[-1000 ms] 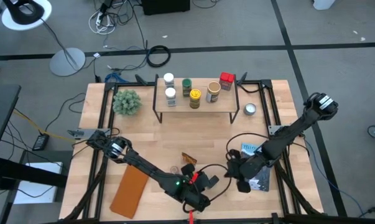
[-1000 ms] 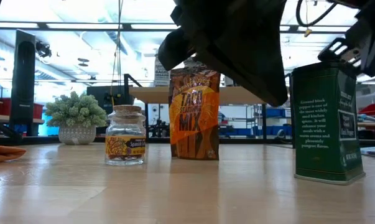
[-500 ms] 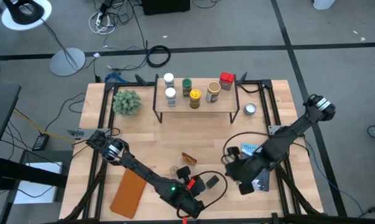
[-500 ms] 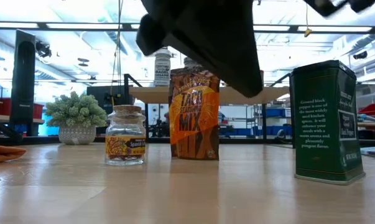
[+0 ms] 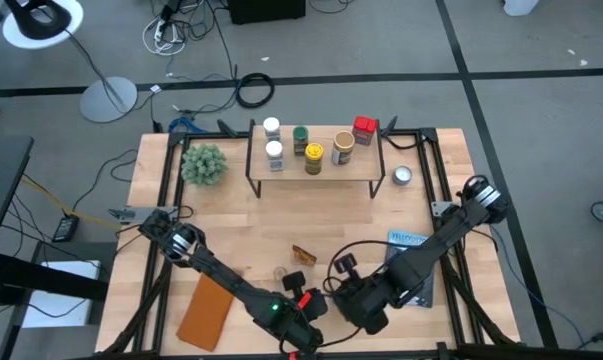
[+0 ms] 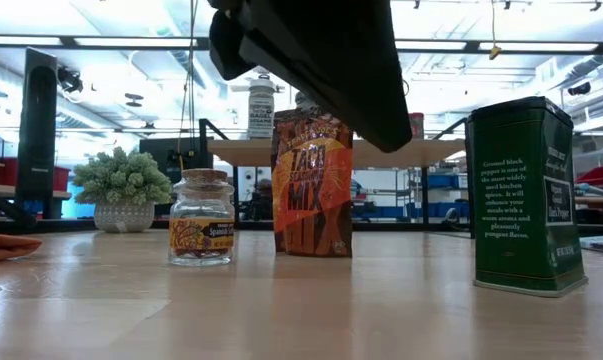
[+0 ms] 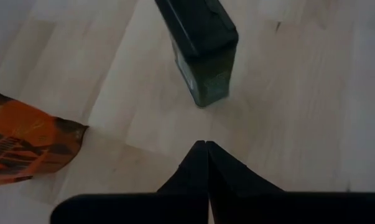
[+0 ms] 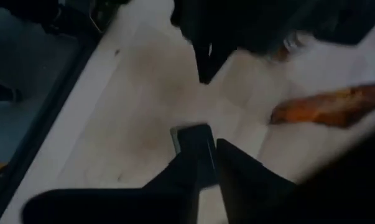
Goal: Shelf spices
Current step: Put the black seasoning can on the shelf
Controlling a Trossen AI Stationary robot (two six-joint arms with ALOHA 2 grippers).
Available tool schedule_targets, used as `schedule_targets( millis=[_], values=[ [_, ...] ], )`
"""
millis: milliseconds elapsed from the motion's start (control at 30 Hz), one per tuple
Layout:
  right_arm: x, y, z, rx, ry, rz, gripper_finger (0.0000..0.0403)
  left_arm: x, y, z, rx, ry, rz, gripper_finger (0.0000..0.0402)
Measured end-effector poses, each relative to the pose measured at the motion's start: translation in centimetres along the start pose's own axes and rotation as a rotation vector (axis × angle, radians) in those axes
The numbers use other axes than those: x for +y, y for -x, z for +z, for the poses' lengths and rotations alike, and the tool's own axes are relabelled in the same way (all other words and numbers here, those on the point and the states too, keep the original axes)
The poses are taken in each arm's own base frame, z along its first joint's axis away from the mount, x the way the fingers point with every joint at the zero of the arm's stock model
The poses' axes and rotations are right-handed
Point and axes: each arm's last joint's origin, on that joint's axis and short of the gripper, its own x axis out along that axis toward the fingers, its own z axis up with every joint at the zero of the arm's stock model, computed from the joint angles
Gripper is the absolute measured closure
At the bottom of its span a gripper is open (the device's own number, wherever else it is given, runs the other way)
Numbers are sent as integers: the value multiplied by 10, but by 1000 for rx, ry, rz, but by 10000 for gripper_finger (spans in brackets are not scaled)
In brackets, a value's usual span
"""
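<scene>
A dark green tin (image 6: 526,195) stands upright on the table; the right arm covers it in the high view. An amber packet (image 6: 313,185) and a cork-topped glass jar (image 6: 201,217) stand left of it, also seen from above as the packet (image 5: 303,253) and the jar (image 5: 279,272). The shelf (image 5: 316,168) at the far side carries several spices. My left gripper (image 7: 206,146) is shut, hovering just short of the tin (image 7: 203,50), near the table's near edge (image 5: 306,305). My right gripper (image 5: 353,298) hangs above the tin, fingers slightly apart and opening.
A potted plant (image 5: 203,163) sits at the far left. A brown pad (image 5: 206,310) lies at the near left. A blue-and-white book (image 5: 411,245) lies partly under the right arm. A small round tin (image 5: 403,176) sits right of the shelf. Bare wood lies between the shelf and the packet.
My right gripper has swung toward the table's left and near edge, ending over the tin, and has risen out of the low view. My left gripper has drawn back toward the near edge. The tin, packet and jar have stayed where they were.
</scene>
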Motion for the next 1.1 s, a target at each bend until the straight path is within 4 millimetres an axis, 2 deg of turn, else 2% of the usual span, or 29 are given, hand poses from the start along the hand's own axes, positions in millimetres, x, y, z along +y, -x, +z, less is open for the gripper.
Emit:
schedule_targets(
  millis=[267, 633, 867, 1100],
  values=[
    [1, -23, 1, 56, 44, -10, 256, -11, 9, -10, 0, -47, -25, 401],
    [-4, -27, 1, 65, 19, 39, 158, -38, 34, -37, -15, -68, -89, 401],
    [-2, -40, -9, 95, 19, 35, 142, -55, 58, -65, -11, -61, -108, 401],
    [-8, -45, -7, 61, 29, 30, 157, -62, 68, -76, -39, -34, -111, 401]
  ],
)
